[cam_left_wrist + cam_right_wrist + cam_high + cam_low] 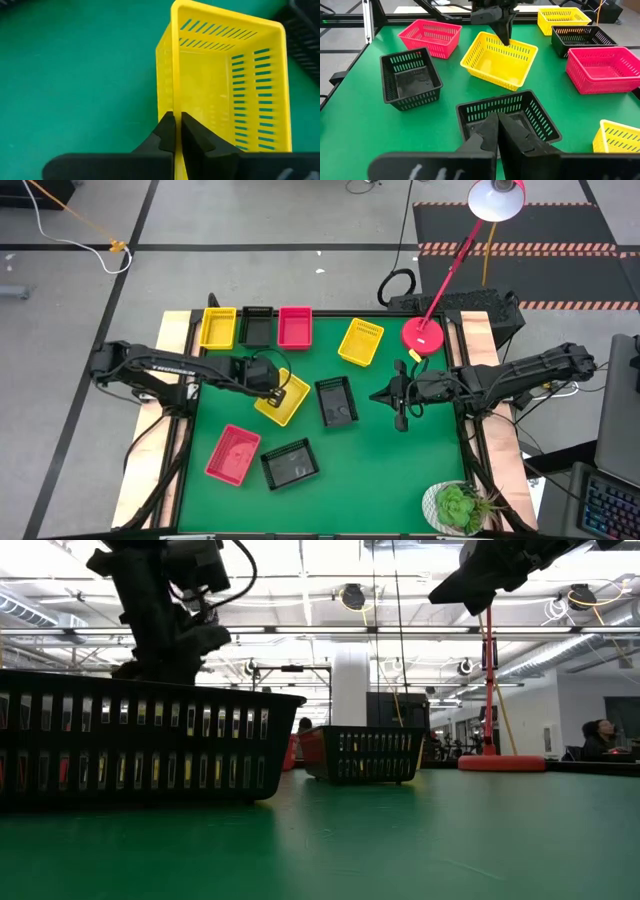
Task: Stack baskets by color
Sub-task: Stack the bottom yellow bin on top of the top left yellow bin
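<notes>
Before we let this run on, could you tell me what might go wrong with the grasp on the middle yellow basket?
1. The left end effector pinches only the thin rim of one wall of the yellow basket, so it may tilt or slip when lifted.
2. A black basket sits close beside it; a swinging basket could knock it.

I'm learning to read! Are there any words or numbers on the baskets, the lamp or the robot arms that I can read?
One word: "TROSSEN", in white letters on the left robot arm.
Yellow basket pinched at its wall by the left gripper: plain plastic, no label.
Black basket near the right gripper: no label.
Red lamp base: no writing visible.
Keyboard beside the table: keys too small to read.
</notes>
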